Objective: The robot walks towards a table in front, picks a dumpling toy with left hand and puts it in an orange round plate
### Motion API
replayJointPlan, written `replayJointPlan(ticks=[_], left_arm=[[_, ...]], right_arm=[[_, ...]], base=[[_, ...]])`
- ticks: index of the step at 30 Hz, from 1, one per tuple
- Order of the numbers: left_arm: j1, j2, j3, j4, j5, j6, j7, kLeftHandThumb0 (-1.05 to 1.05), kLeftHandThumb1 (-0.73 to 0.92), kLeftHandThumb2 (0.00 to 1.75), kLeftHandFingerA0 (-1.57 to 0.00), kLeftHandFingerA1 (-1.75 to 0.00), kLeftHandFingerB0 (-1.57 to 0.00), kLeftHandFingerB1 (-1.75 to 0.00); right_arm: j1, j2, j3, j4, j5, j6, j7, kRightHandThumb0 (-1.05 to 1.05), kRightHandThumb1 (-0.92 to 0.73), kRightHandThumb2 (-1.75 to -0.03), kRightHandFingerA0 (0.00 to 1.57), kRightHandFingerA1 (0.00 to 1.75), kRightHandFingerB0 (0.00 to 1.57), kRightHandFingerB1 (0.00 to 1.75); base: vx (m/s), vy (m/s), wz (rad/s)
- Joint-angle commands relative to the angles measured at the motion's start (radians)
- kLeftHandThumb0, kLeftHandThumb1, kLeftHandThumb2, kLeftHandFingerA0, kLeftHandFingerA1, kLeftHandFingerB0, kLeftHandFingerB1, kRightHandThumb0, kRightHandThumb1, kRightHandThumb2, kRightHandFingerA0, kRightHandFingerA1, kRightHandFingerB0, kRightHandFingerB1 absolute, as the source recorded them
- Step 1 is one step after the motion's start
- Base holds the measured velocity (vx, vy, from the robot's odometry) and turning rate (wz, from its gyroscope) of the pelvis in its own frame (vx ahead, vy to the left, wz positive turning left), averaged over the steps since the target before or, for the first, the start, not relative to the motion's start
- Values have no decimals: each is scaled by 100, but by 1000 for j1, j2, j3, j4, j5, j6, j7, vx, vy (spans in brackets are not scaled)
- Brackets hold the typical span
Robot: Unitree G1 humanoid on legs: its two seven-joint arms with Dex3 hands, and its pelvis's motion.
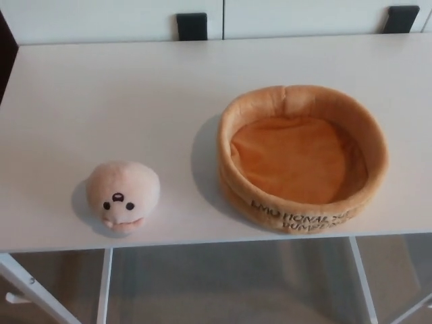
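— On the near left of the white table (135,88), what are you seeing?

— I am looking at the dumpling toy (123,196) sitting close to the near edge, face toward me.

— And the orange round plate (237,179)?

— It is lying to the toy's right, apart from it, holding nothing. Neither hand is showing, so I cannot tell their fingers' state.
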Motion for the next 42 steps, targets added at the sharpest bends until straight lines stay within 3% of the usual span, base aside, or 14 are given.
replayJointPlan(ticks=[1,11,19,22,23,24,27,29,30,31,35,39,40,42], left_arm=[[218,16,67,-345,-156,-110,-82,-46,45,74,-54,-52,-42,-46],[573,185,273,-1167,-517,-208,-169,-42,48,55,-47,-35,-37,-33],[419,332,532,-1391,-717,-108,-186,-51,38,65,-29,-42,-16,-37],[220,438,562,-1358,-684,109,-167,-26,24,83,-9,-53,-8,-52],[151,471,538,-1333,-671,166,-170,-48,42,53,-15,-34,-16,-30],[77,492,501,-1300,-628,217,-170,-30,24,82,0,-48,0,-49],[-50,507,424,-1232,-538,267,-179,-58,37,69,-4,-37,-9,-26],[-158,535,343,-1194,-461,342,-200,-52,35,71,-1,-25,-5,-30],[-241,542,280,-1169,-374,382,-211,-52,39,53,-5,-30,-10,-26],[-305,551,223,-1162,-295,438,-224,-52,35,74,-2,-31,-6,-30],[-449,541,78,-1129,-131,539,-275,-54,37,52,-9,-34,-6,-25],[-565,532,-41,-1061,-11,595,-346,-54,38,53,-7,-31,-2,-25],[-599,527,-82,-1040,16,629,-375,-45,32,73,-2,-33,-2,-27],[-656,521,-152,-1006,54,691,-431,-44,31,72,-1,-30,0,-26]], right_arm=[[11,-19,-13,-1,14,3,7,-42,-59,-81,75,59,45,48],[22,-10,-17,9,14,4,-11,-42,-59,-80,77,60,44,47],[12,-15,-22,9,19,13,-1,-33,-69,-60,76,45,48,35],[17,-15,-19,14,14,7,-8,-32,-68,-60,77,46,49,35],[16,-15,-16,14,12,11,-9,-32,-68,-60,78,46,48,35],[16,-15,-15,13,11,13,-9,-40,-59,-79,72,58,45,47],[16,-16,-15,12,11,12,-8,-33,-69,-61,77,47,50,36],[13,-18,-12,12,8,18,-4,-40,-59,-79,71,57,45,47],[13,-18,-13,12,9,15,-4,-31,-68,-60,76,46,49,36],[11,-18,-12,12,9,17,-3,-32,-68,-61,75,46,48,36],[12,-18,-12,9,9,22,-4,-41,-59,-80,70,57,44,47],[12,-17,-14,5,11,13,-5,-41,-59,-80,71,58,45,47],[11,-15,-19,8,17,14,-4,-32,-68,-60,75,46,48,36],[7,-13,-24,13,20,17,-4,-40,-58,-79,71,58,44,47]], base=[[0,0,0],[0,0,0],[0,0,0],[0,0,0],[0,0,0],[0,0,0],[0,0,0],[0,0,0],[0,0,0],[0,0,0],[0,0,0],[0,0,0],[0,0,0],[0,0,0]])
